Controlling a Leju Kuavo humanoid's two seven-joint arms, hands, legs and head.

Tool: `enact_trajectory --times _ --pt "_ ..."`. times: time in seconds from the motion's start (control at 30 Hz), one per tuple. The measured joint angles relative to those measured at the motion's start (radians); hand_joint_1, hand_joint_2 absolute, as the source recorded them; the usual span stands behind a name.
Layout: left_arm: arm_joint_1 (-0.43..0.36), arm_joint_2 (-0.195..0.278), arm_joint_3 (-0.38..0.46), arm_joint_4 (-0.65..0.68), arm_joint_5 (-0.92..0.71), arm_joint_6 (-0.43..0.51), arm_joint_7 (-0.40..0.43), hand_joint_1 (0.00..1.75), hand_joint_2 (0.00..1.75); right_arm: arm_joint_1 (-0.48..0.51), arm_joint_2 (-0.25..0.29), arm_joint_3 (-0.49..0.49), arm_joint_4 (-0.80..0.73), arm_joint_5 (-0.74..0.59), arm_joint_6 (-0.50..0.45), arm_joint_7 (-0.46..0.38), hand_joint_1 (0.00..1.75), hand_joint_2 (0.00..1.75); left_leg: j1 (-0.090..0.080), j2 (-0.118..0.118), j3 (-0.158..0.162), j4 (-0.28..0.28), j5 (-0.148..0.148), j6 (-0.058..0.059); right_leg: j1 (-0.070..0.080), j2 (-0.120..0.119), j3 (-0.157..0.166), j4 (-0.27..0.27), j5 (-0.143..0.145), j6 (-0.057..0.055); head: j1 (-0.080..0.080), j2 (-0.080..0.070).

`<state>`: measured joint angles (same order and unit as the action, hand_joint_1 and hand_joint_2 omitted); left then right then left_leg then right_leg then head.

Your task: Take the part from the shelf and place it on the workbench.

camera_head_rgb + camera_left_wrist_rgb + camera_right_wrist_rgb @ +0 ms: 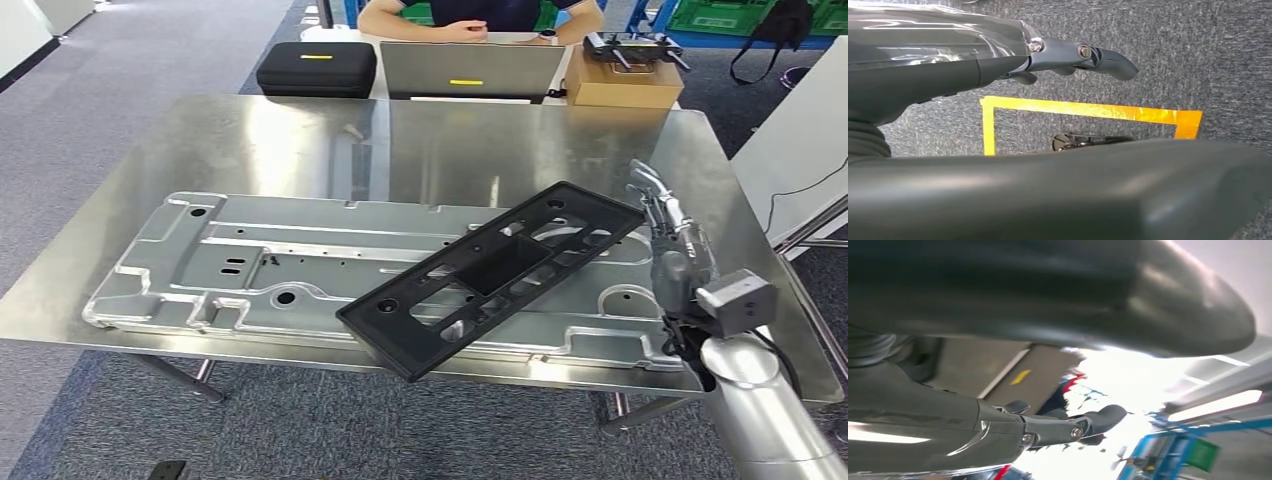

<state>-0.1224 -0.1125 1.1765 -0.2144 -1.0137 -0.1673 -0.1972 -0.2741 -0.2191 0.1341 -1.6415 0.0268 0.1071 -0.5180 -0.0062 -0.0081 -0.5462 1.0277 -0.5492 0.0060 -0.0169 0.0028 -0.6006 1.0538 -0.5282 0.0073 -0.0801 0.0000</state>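
A: Where's the black part [492, 277]?
B: Lying aslant on the big silver panel [250, 265] on the steel workbench [300, 130], one corner past the panel's near edge.
A: Right hand [668, 240]?
B: Just beside the part's far corner, fingers straight, together, holding nothing.
A: Left hand [1068, 57]?
B: Over grey carpet and yellow tape [1088, 110], fingers loose, empty.
A: Anyone around?
B: A person [480, 18] sits behind the laptop [470, 70]

Black part [492, 276] hides tray [200, 270] middle; right arm [770, 420] cut off.
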Motion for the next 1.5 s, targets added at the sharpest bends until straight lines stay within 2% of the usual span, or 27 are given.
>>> enact_trajectory --times 0.2,0.43,0.6,0.7,0.77,0.83,0.87,0.9,0.93,0.97,1.03,1.07,1.1,1.2,1.23,1.27,1.33,1.37,1.4,1.43,1.47,1.5 --pt "0.001 0.002 0.003 0.0 0.021 -0.013 -0.001 0.0 0.0 0.066 0.043 -0.082 -0.226 -0.172 0.183 -0.054 0.0 0.0 0.0 0.0 0.0 0.0 0.0 0.0 0.0 0.0 0.0 0.0 0.0 0.0 0.0 0.0" --pt "0.006 0.002 0.022 0.0 0.067 -0.054 -0.004 0.0 0.0 0.112 0.073 -0.118 -0.388 -0.215 0.266 -0.074 0.0 0.0 0.0 0.0 0.0 0.0 0.0 0.0 0.0 0.0 0.0 -0.001 0.0 0.0 0.0 0.0" --pt "0.016 0.006 0.036 0.0 0.08 -0.057 -0.004 0.0 0.0 0.123 0.082 -0.121 -0.442 -0.226 0.297 -0.076 0.0 0.0 -0.004 0.0 -0.001 0.007 -0.005 0.009 -0.005 0.0 0.001 -0.003 0.003 0.006 0.0 0.0" --pt "0.02 0.007 0.041 0.0 0.08 -0.049 0.0 0.0 0.0 0.126 0.084 -0.124 -0.46 -0.238 0.311 -0.076 0.0 0.0 -0.003 0.003 0.005 -0.009 0.008 0.021 -0.004 0.001 0.005 -0.007 0.004 0.016 0.0 0.0" --pt "0.02 0.006 0.045 0.0 0.078 -0.043 0.003 0.0 0.0 0.129 0.085 -0.129 -0.467 -0.244 0.318 -0.076 0.0 0.0 0.004 0.008 0.013 -0.03 0.024 0.032 -0.001 0.002 -0.009 0.032 -0.032 0.02 0.0 0.0" --pt "0.023 0.006 0.046 0.0 0.076 -0.04 0.005 0.0 0.0 0.136 0.085 -0.135 -0.468 -0.247 0.323 -0.075 0.0 0.0 0.008 0.012 0.014 -0.036 0.029 0.037 -0.003 0.001 -0.051 0.139 -0.097 0.024 0.0 0.0" --pt "0.024 0.006 0.047 0.0 0.075 -0.04 0.006 0.0 0.0 0.142 0.085 -0.136 -0.468 -0.247 0.325 -0.075 0.0 0.0 0.009 0.014 0.013 -0.035 0.029 0.037 -0.005 0.001 -0.072 0.193 -0.119 0.027 0.0 0.0" --pt "0.026 0.006 0.047 0.0 0.074 -0.039 0.006 0.0 0.0 0.147 0.085 -0.136 -0.468 -0.247 0.327 -0.074 0.0 0.0 0.01 0.015 0.013 -0.034 0.028 0.036 -0.008 0.0 -0.082 0.224 -0.124 0.032 0.0 0.0" --pt "0.027 0.006 0.048 0.0 0.073 -0.038 0.006 0.0 0.0 0.151 0.085 -0.136 -0.468 -0.247 0.328 -0.074 0.0 0.0 0.013 0.016 0.012 -0.031 0.027 0.034 -0.01 0.0 -0.076 0.22 -0.11 0.037 0.0 0.0" --pt "0.027 0.006 0.048 0.0 0.072 -0.037 0.007 0.0 0.0 0.152 0.085 -0.136 -0.468 -0.248 0.33 -0.074 0.0 0.0 0.016 0.016 0.011 -0.027 0.025 0.03 -0.013 -0.001 -0.051 0.178 -0.08 0.043 0.0 0.0" --pt "0.027 0.007 0.048 0.0 0.069 -0.033 0.008 0.0 0.0 0.154 0.085 -0.137 -0.467 -0.248 0.333 -0.074 0.0 0.0 0.022 0.016 0.006 -0.012 0.015 0.013 -0.017 -0.005 0.015 0.059 -0.031 0.054 0.001 0.0" --pt "0.027 0.009 0.048 0.0 0.067 -0.031 0.008 0.0 0.0 0.156 0.086 -0.138 -0.466 -0.249 0.335 -0.074 0.0 0.0 0.021 0.016 0.004 -0.004 0.011 0.004 -0.018 -0.005 0.035 0.022 -0.019 0.052 0.001 0.0" --pt "0.028 0.01 0.048 0.0 0.065 -0.03 0.009 0.0 0.0 0.159 0.086 -0.138 -0.466 -0.25 0.336 -0.075 0.0 0.0 0.019 0.015 0.001 0.003 0.008 -0.002 -0.017 -0.005 0.041 0.007 -0.022 0.045 0.001 0.0" --pt "0.029 0.011 0.048 0.0 0.061 -0.027 0.01 0.0 0.0 0.171 0.091 -0.139 -0.466 -0.25 0.339 -0.079 0.0 0.0 0.018 0.014 -0.004 0.011 0.004 -0.013 -0.017 -0.001 0.033 0.009 -0.027 0.017 0.0 0.0" --pt "0.029 0.011 0.048 0.0 0.06 -0.027 0.01 0.0 0.0 0.173 0.093 -0.139 -0.466 -0.25 0.34 -0.081 0.0 0.0 0.02 0.014 -0.009 0.022 -0.009 -0.017 -0.017 -0.002 0.029 0.009 -0.025 0.01 0.0 0.0" --pt "0.029 0.011 0.047 0.0 0.059 -0.026 0.01 0.0 0.0 0.175 0.096 -0.139 -0.466 -0.25 0.34 -0.083 0.0 0.0 0.021 0.014 -0.021 0.05 -0.034 -0.021 -0.017 -0.002 0.024 0.009 -0.021 0.004 0.0 0.0" --pt "0.029 0.011 0.047 0.0 0.056 -0.025 0.009 0.0 0.0 0.177 0.101 -0.139 -0.466 -0.25 0.34 -0.086 0.0 0.0 0.021 0.014 -0.062 0.161 -0.109 -0.027 -0.014 -0.005 0.014 0.009 -0.014 -0.008 0.0 0.0" --pt "0.03 0.011 0.047 0.0 0.054 -0.025 0.009 0.0 0.0 0.179 0.103 -0.139 -0.466 -0.25 0.34 -0.087 0.0 0.0 0.021 0.014 -0.084 0.223 -0.14 -0.027 -0.011 -0.006 0.008 0.009 -0.011 -0.012 0.0 0.0" --pt "0.03 0.011 0.047 0.0 0.052 -0.023 0.009 0.0 0.0 0.182 0.105 -0.139 -0.466 -0.25 0.34 -0.088 0.0 0.0 0.02 0.014 -0.096 0.265 -0.154 -0.025 -0.007 -0.007 0.003 0.009 -0.007 -0.016 0.0 0.0" --pt "0.03 0.011 0.047 0.0 0.051 -0.022 0.01 0.0 0.0 0.185 0.107 -0.139 -0.466 -0.25 0.341 -0.09 0.0 0.0 0.018 0.014 -0.093 0.274 -0.149 -0.02 -0.003 -0.008 0.0 0.009 -0.004 -0.019 0.0 0.0" --pt "0.031 0.012 0.047 0.0 0.05 -0.02 0.012 0.0 0.0 0.188 0.11 -0.139 -0.467 -0.249 0.342 -0.094 0.0 0.0 0.014 0.014 -0.07 0.243 -0.127 -0.011 0.002 -0.008 -0.003 0.009 -0.002 -0.02 0.0 0.0" --pt "0.031 0.013 0.047 0.0 0.05 -0.019 0.013 0.0 0.0 0.191 0.113 -0.139 -0.47 -0.246 0.343 -0.099 0.0 0.0 0.008 0.012 -0.034 0.183 -0.095 0.003 0.006 -0.008 -0.004 0.009 0.001 -0.022 0.0 0.0"
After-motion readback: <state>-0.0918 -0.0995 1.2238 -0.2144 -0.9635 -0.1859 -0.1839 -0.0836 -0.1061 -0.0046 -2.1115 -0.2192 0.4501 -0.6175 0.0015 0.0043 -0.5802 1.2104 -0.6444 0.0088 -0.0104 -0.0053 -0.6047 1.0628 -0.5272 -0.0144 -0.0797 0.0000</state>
